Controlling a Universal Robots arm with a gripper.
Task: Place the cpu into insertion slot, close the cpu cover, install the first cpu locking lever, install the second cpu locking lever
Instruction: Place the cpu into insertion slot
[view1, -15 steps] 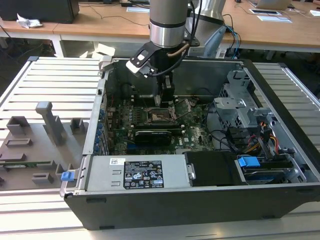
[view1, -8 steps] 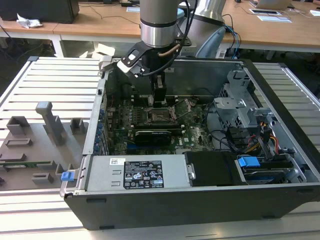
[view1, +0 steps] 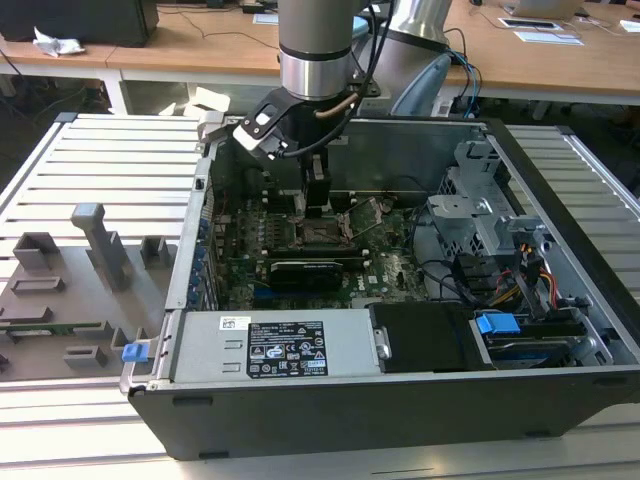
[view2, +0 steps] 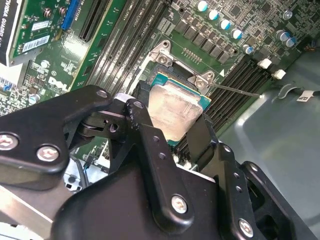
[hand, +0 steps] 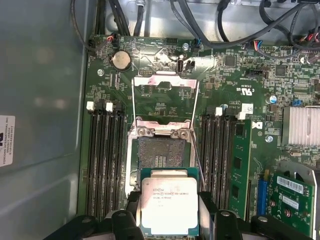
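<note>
Inside the open computer case (view1: 400, 412), the end effector (view2: 172, 125) grips the cpu (hand: 169, 205) near the insertion slot (hand: 161, 152).

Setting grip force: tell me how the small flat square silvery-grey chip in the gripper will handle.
The small flat silvery-grey square cpu looks rigid, probably light. Its smooth metal top may slip; edge-held by the gripper, it could tilt.

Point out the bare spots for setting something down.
Bare: the slatted table at the exterior view's left. Crowded: the insertion slot, with the gripper holding the cpu by it.
</note>
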